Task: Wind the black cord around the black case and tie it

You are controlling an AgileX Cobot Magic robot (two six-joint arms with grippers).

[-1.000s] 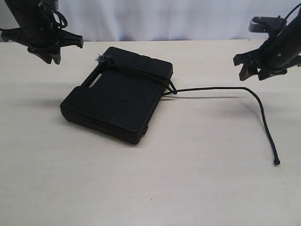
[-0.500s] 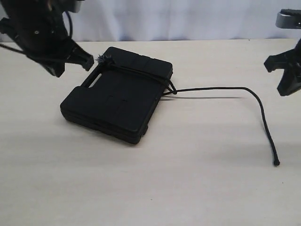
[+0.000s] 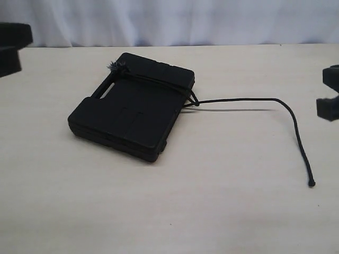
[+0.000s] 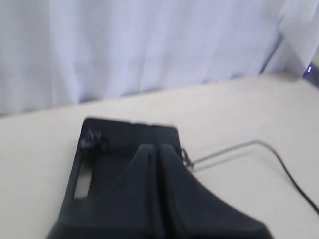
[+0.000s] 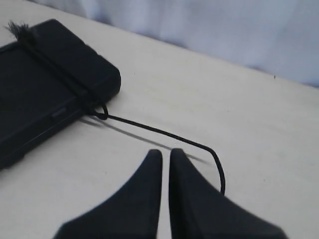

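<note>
Pale tabletop (image 3: 212, 211) carries the black case (image 3: 132, 114), lying flat. The black cord (image 3: 249, 99) crosses its far end, loops at the corner and trails off to the right. Left gripper (image 4: 155, 149) and right gripper (image 5: 166, 153) hang clenched and empty, clear of both.

The flat rectangular black case (image 3: 130, 108) looks like hard plastic with a matt finish. The thin black braided cord (image 3: 243, 99) across it is dull woven fibre, fraying into a fuzzy grey-black tuft (image 3: 114, 66) at the case's far corner. Under the case, the pale wood-look table (image 3: 212, 211) is smooth and matt. Behind the case hangs a white cloth curtain (image 3: 185, 21), softly folded.
</note>
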